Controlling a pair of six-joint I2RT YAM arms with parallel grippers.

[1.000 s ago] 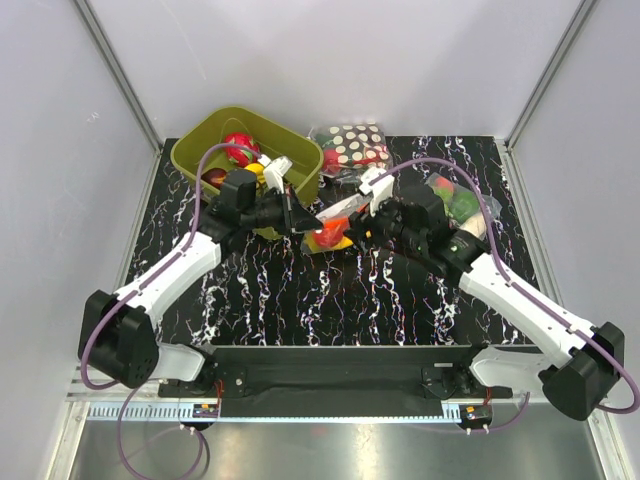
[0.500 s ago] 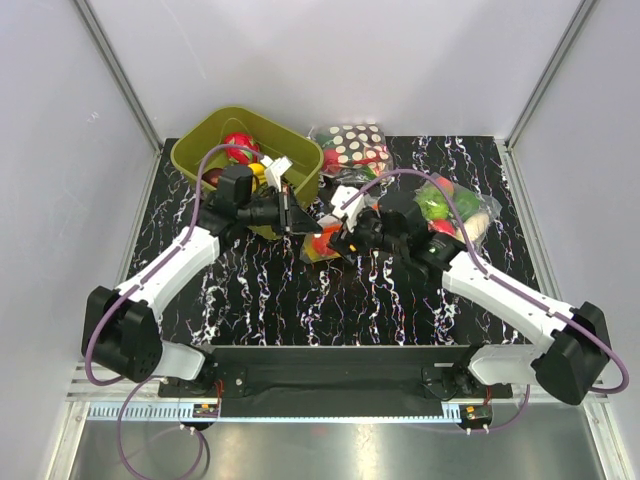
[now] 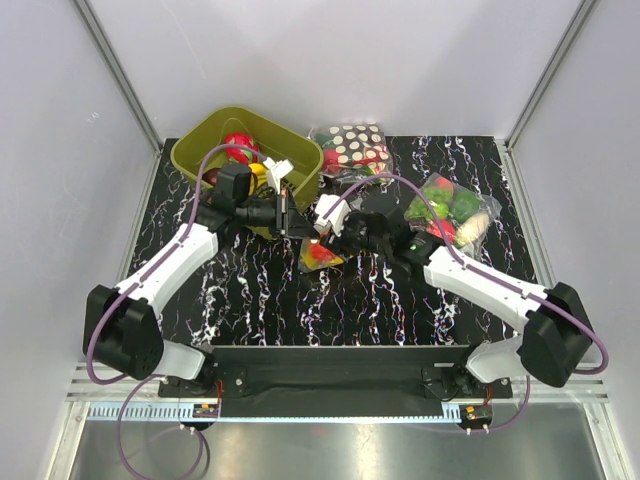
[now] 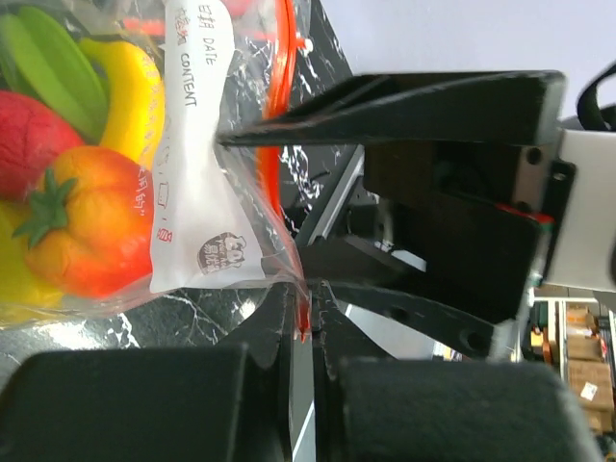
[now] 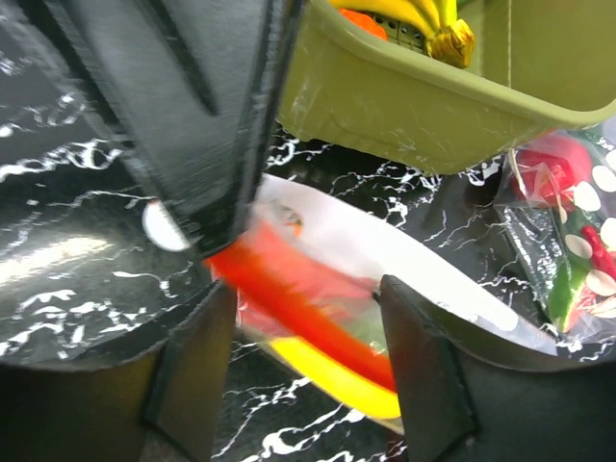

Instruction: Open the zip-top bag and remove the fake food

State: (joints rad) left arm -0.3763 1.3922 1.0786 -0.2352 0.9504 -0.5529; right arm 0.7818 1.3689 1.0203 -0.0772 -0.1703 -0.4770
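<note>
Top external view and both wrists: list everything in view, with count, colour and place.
zip-top bag: one, clear with orange-red strip, table centre
fake food: several pieces, orange, red, yellow, green, inside that bag
bin: one, olive green, far left
toys in bin: several, red and yellow among them
polka-dot bag: one, clear, red-and-white contents, far centre
vegetable bag: one, clear, green and red contents, right
table: one, black, white veining
left gripper: shut on the bag's edge
right gripper: open, astride the strip
</note>
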